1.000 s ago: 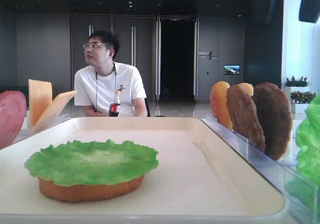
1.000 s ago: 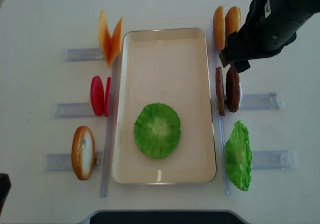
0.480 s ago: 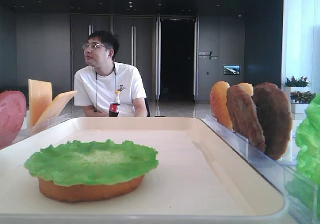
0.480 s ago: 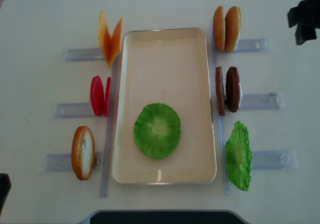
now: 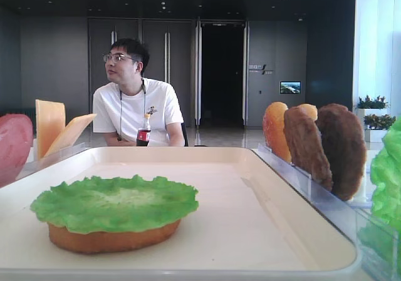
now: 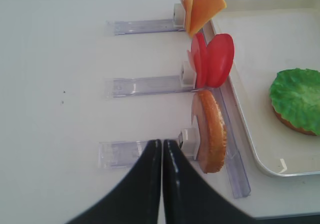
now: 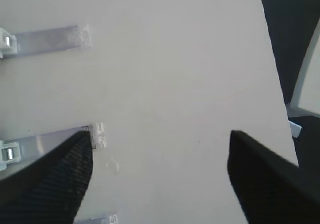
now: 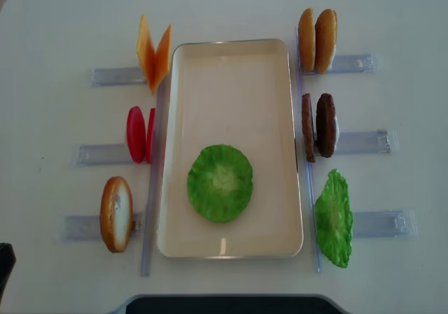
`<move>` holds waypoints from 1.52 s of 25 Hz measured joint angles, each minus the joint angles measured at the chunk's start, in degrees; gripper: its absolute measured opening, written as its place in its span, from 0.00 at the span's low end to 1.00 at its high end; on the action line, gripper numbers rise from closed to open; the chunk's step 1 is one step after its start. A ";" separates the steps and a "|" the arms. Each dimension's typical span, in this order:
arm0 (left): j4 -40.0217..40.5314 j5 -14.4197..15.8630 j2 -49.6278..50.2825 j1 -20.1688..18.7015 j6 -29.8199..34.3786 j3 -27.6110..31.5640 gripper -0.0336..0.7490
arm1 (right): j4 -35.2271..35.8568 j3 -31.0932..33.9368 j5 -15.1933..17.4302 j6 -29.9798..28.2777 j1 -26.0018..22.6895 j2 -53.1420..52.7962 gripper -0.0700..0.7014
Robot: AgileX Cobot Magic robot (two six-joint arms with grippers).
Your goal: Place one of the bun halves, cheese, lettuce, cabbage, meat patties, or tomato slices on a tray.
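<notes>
A: What is on the tray (image 5: pixel 250 168) in the low front view?
B: A green lettuce (image 5: pixel 116 201) leaf lies on a bun half (image 5: pixel 113 237), near the tray's front edge.

A: And from the right wrist?
B: The right gripper (image 7: pixel 160 176) is wide open over bare tabletop (image 7: pixel 165 74), holding nothing.

A: The left wrist?
B: The left gripper (image 6: pixel 162 156) is closed and empty, just left of a standing bun (image 6: pixel 210 131) beside the tray.

A: From above?
B: The lettuce sits on the tray; meat patties (image 8: pixel 318 125) stand right of it.

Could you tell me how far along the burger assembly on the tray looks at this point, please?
Done: a bun half lies on the tray with lettuce on top. In hand: nothing; the left gripper is shut and empty, the right gripper open over bare table. Left: the cheese, tomato slices, meat patties and the other bun halves stand in their racks.
</notes>
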 joint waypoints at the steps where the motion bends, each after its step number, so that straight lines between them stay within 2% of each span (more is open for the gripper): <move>1: 0.00 0.00 0.00 0.00 0.00 0.00 0.04 | -0.01 0.00 0.00 -0.04 0.00 -0.87 0.81; 7: 0.00 0.00 0.00 0.00 0.00 0.00 0.04 | -0.01 0.00 0.06 -0.20 0.00 -9.35 0.81; 15: 0.00 0.00 0.00 0.00 0.00 0.00 0.04 | 0.09 1.40 0.98 -0.36 0.00 -28.36 0.81; 22: 0.00 0.00 0.00 0.00 0.00 0.00 0.04 | -0.01 9.53 1.71 -0.43 0.00 -42.16 0.81; 27: 0.00 0.00 0.00 0.00 0.00 0.00 0.04 | -0.16 15.61 4.18 -0.43 0.00 -49.99 0.81; 38: 0.00 0.00 0.00 0.00 0.00 0.00 0.04 | -0.16 26.80 4.45 -0.43 0.00 -64.00 0.81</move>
